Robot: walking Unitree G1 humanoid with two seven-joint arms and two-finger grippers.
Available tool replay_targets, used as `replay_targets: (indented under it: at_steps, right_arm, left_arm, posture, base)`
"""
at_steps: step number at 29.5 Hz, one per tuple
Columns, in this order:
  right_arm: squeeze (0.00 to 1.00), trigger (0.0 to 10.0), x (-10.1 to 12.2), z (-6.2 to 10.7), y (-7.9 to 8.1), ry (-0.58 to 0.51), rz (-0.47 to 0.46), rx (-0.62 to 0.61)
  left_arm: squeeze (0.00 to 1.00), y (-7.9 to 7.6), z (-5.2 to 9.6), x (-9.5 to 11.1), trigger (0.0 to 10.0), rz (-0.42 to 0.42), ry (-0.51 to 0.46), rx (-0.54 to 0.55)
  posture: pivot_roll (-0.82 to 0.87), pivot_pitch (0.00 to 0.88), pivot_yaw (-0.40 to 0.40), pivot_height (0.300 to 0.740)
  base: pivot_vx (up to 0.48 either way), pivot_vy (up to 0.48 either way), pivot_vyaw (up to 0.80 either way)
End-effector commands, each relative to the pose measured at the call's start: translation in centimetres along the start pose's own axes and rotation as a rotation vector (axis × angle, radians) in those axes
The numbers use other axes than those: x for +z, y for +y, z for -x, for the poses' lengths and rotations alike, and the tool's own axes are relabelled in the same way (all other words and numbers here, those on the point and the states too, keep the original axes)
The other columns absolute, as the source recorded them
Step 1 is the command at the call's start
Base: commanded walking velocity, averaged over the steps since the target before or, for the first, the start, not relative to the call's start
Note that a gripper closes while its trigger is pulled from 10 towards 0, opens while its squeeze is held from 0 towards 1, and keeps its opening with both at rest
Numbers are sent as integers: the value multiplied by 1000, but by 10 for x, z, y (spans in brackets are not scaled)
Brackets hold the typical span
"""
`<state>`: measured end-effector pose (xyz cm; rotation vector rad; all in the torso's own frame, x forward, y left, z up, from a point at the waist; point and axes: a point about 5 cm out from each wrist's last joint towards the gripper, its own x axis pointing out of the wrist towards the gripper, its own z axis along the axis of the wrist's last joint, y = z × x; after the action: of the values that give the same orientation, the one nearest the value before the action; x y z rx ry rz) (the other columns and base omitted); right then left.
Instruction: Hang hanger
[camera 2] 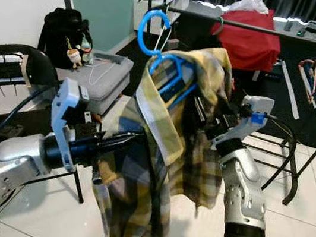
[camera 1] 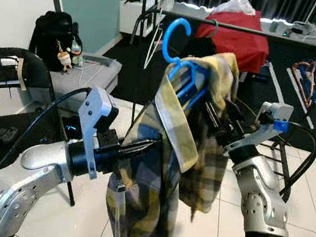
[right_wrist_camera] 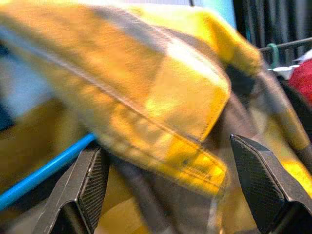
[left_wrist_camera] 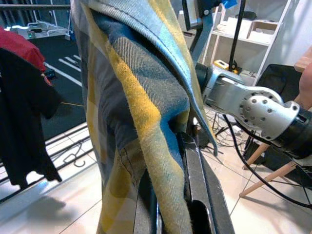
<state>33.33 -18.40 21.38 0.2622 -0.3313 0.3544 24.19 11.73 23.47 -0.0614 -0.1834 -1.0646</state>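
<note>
2 silver jointed arms with black cables, grey wrist brackets, long black-fingered claws

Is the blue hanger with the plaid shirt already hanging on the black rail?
No, the blue hanger carrying the plaid shirt is held up in front of the black rail, its hook free in the air.
</note>
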Motion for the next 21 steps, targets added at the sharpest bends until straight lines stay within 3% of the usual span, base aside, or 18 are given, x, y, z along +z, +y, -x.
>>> replay_targets:
  at_steps: [1,2,4,5,16,18,19,21]
  right_arm:
    - [0,9882,0,0,-7,0,25,-49]
    - [0,1020,1,1,-12,-3,39,-90]
    - [0,1020,1,1,-12,-3,39,-90]
    - [0,0,2,2,-14,-5,44,-106]
    - [0,0,3,6,-21,23,77,-124]
    - [0,0,9,8,-27,23,106,-135]
    - [0,0,20,7,-34,12,146,-139]
    - [0,0,20,7,-34,12,146,-139]
  left_arm:
    - [0,-6,1,8,10000,-31,-19,-37]
    - [0,-7,1,8,10000,-27,-16,-41]
    - [0,-7,1,8,10000,-27,-16,-41]
    - [0,-7,1,8,10000,-24,-14,-42]
    - [0,-7,2,8,10000,-19,-7,-42]
    - [0,-7,3,6,10000,-25,11,-44]
    - [0,-5,5,0,10000,-58,70,-44]
    - [0,-5,5,0,10000,-58,70,-44]
  posture:
    - [-83,0,-4,740]
    - [-85,0,-4,740]
    - [-85,0,-4,740]
    - [-88,0,-2,740]
    - [-95,0,-4,740]
    - [-94,0,-7,740]
    - [-95,0,-10,740]
    - [-95,0,-10,740]
  base:
    - [0,0,0]
    - [0,0,0]
    - [0,0,0]
    - [0,0,0]
    - [0,0,0]
    - [0,0,0]
    - [0,0,0]
    - [0,0,0]
